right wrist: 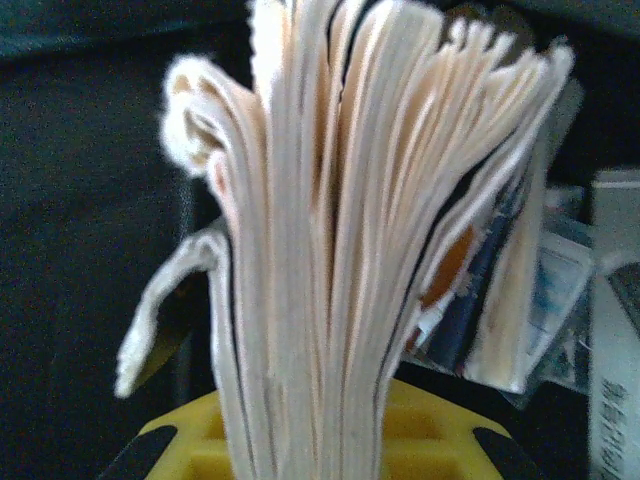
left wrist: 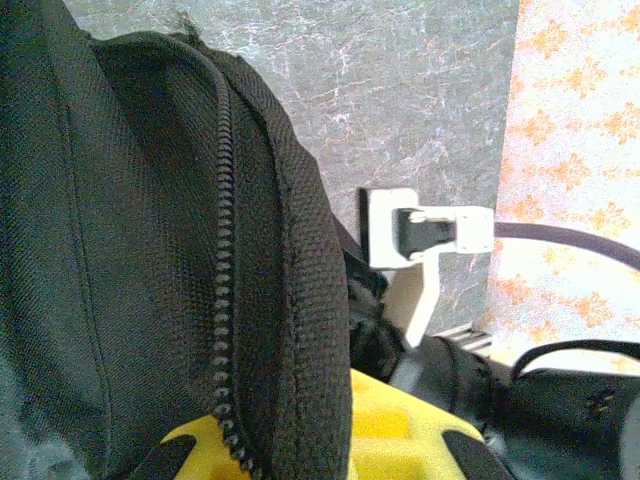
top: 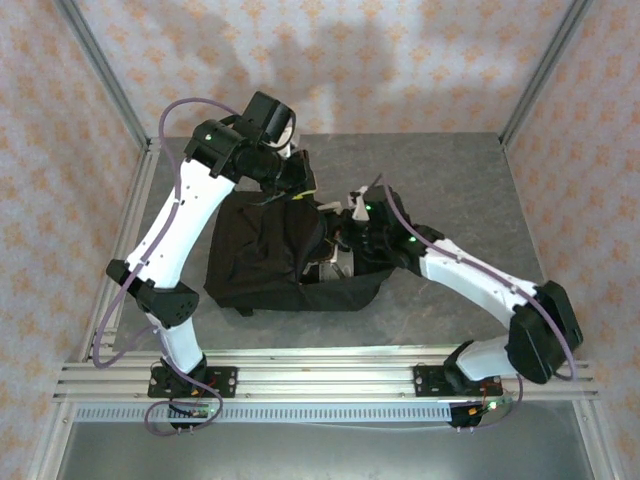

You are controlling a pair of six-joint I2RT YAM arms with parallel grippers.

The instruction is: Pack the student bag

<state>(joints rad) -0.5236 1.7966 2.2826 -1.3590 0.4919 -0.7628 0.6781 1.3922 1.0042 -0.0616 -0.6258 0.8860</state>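
The student bag (top: 262, 262), black and soft, lies in the middle of the table with its opening facing right. My left gripper (top: 298, 188) is at the bag's far top edge, shut on the fabric beside the zip (left wrist: 222, 300); the black cloth runs down between the yellow jaws of the left gripper (left wrist: 295, 425). My right gripper (top: 342, 243) is at the bag's mouth, shut on a bundle of books (right wrist: 330, 230) held upright. Their cream page edges fan out above the right gripper (right wrist: 310, 445), with dark bag fabric around them.
Grey stone-patterned table (top: 450, 180) extends to the right and behind the bag. Aluminium frame posts (top: 105, 75) and patterned walls surround it. A slotted rail (top: 330, 375) carries the arm bases at the near edge. A white-edged object (right wrist: 612, 330) shows right of the books.
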